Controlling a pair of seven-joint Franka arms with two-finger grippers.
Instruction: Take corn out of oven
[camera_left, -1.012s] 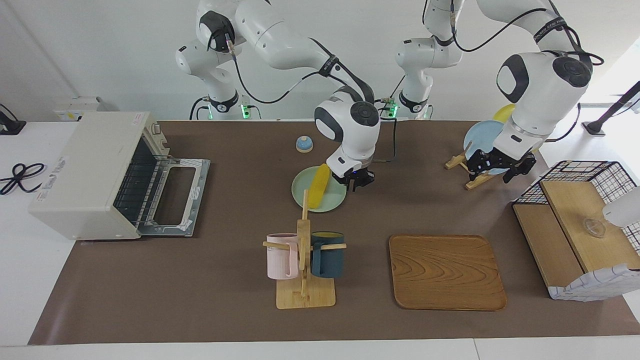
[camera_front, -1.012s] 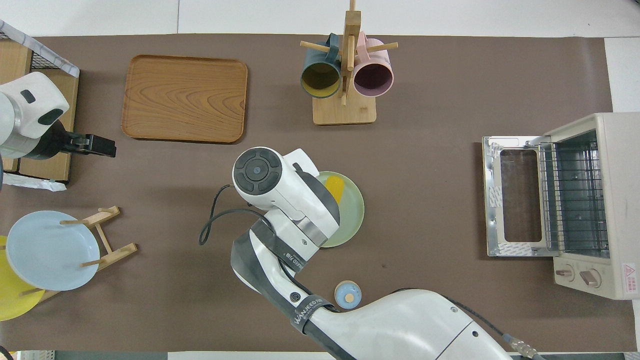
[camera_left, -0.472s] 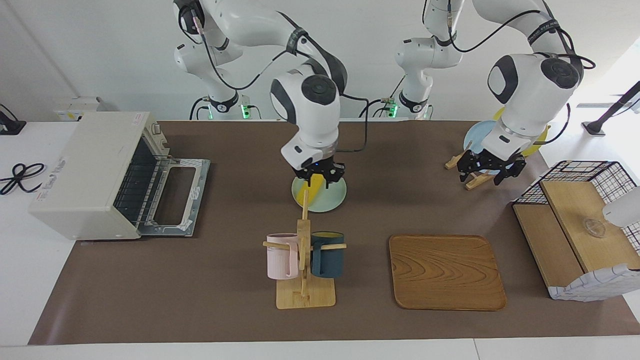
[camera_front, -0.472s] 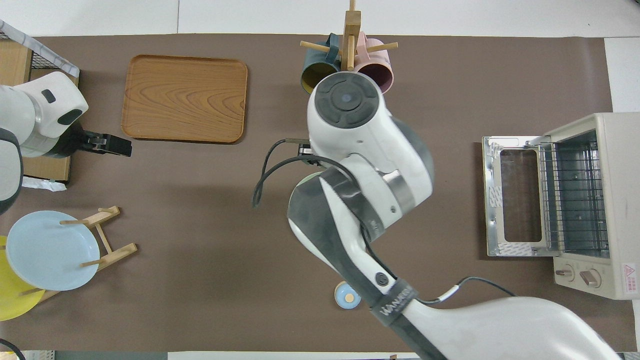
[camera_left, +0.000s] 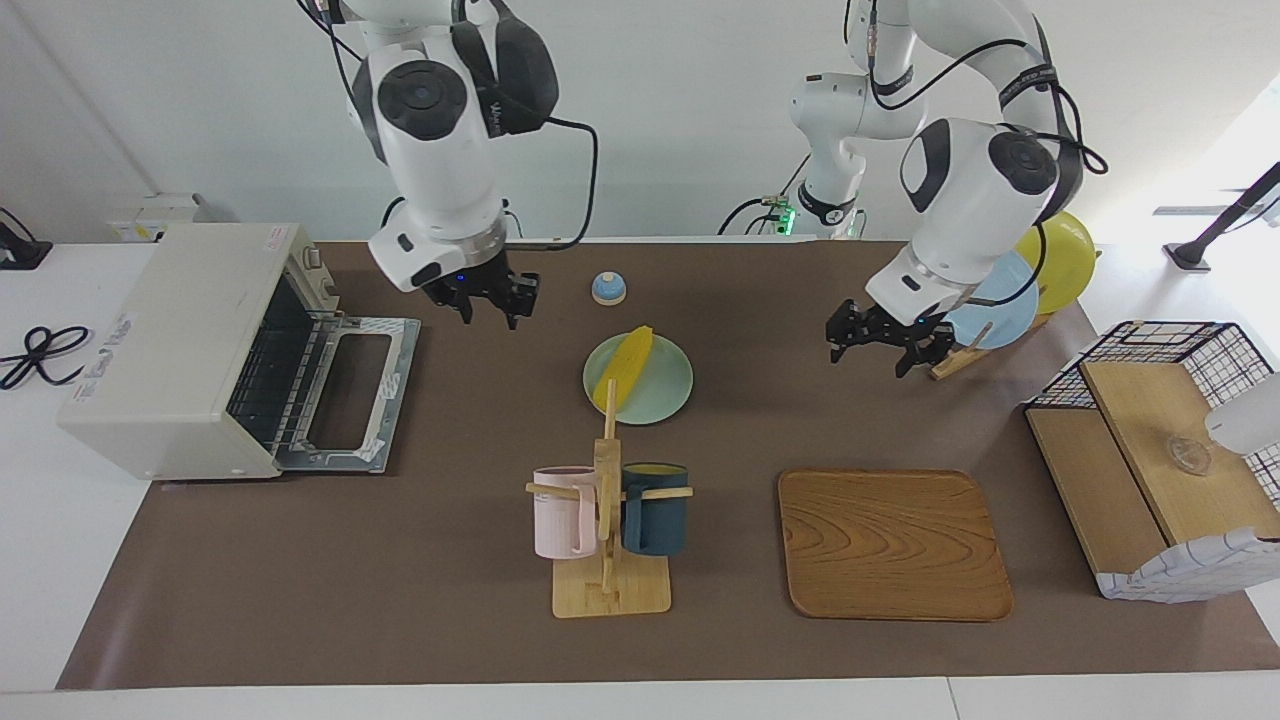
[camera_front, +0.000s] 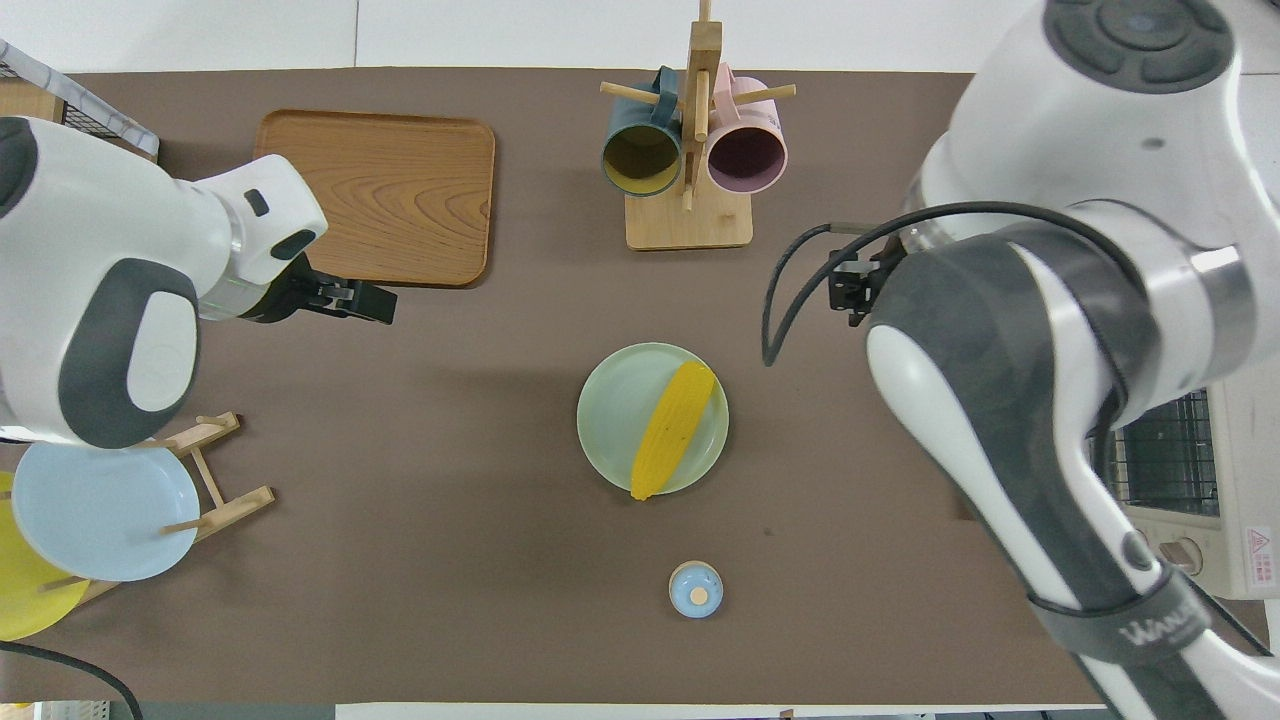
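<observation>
Facing view: corn (camera_left: 623, 383) lying on green plate (camera_left: 664, 397), mid-table, well apart from oven (camera_left: 180, 350), whose door (camera_left: 350, 392) hangs open. Right gripper (camera_left: 483, 297) raised over mat between door and plate, jaws apart, empty. Left gripper (camera_left: 885, 342) raised beside plate rack (camera_left: 962, 358), jaws apart, empty.

Overhead view: corn (camera_front: 673, 429) crosses plate (camera_front: 612, 400) diagonally, tip past rim. Left gripper (camera_front: 362, 299) over tray (camera_front: 370, 196) edge. Right gripper juts out left of its arm.
</observation>
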